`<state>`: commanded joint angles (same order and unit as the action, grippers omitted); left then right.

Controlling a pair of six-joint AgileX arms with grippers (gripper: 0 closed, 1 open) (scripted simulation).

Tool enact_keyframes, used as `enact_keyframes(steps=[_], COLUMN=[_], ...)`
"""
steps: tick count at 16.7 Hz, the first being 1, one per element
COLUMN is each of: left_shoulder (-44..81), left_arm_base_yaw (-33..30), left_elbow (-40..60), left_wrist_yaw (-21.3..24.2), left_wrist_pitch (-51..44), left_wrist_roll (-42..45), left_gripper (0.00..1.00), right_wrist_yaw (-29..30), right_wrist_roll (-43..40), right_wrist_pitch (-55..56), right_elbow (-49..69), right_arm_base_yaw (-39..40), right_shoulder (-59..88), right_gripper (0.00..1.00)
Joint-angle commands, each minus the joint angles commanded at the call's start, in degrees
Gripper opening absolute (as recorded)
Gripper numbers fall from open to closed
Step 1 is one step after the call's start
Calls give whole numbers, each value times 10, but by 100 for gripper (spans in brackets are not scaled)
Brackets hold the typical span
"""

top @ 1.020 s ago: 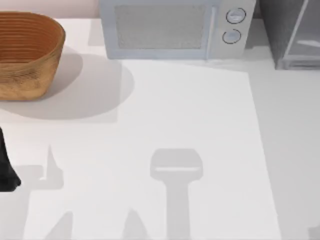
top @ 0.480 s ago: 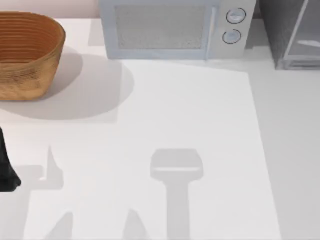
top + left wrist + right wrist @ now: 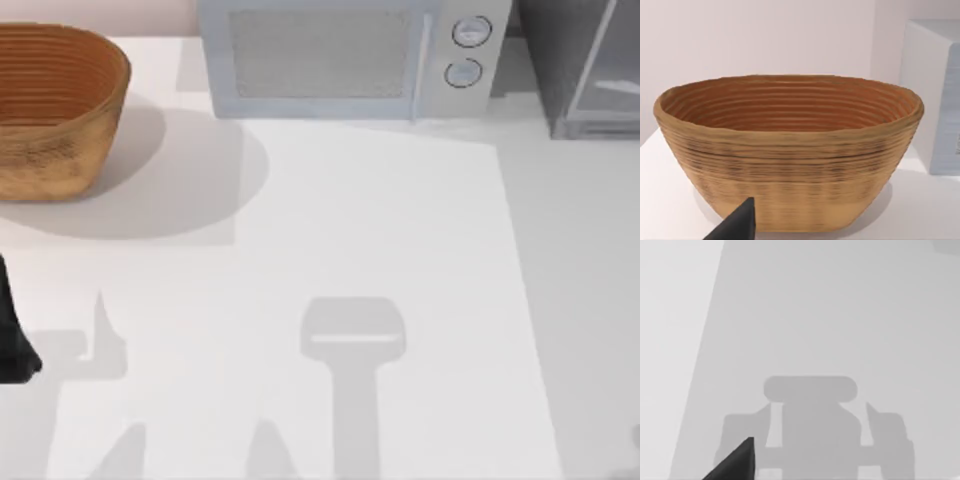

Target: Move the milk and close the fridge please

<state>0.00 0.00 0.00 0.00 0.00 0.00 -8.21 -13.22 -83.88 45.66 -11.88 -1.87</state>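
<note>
Barely any change: left arm [image 3: 12, 330] stays parked at 9 o'clock edge, fingers unreadable. Fridge [image 3: 585, 65] at 1 o'clock, door apparently ajar. Milk unseen. Task not started.

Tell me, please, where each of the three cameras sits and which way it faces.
Top view: above the white table, looking down on the woven brown basket, light-grey microwave and dark-grey fridge; left arm at the left edge.
Left wrist view: low, facing the basket; one dark fingertip shows.
Right wrist view: facing bare table; one dark fingertip shows.
Top and left wrist views share basket and microwave.
</note>
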Motion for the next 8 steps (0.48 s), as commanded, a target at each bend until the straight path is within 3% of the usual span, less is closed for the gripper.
enact_keyframes(steps=[8], left_shoulder=[0], left_arm_base_yaw=[0], left_elbow=[0], left_wrist_yaw=[0], left_wrist_pitch=[0], left_wrist_roll=[0], left_gripper=[100], right_wrist_yaw=[-215], right_wrist_roll=[-428], right_wrist_pitch=[0], right_elbow=[176], right_arm_base_yaw=[-377], right_shoulder=[412], right_gripper=[100])
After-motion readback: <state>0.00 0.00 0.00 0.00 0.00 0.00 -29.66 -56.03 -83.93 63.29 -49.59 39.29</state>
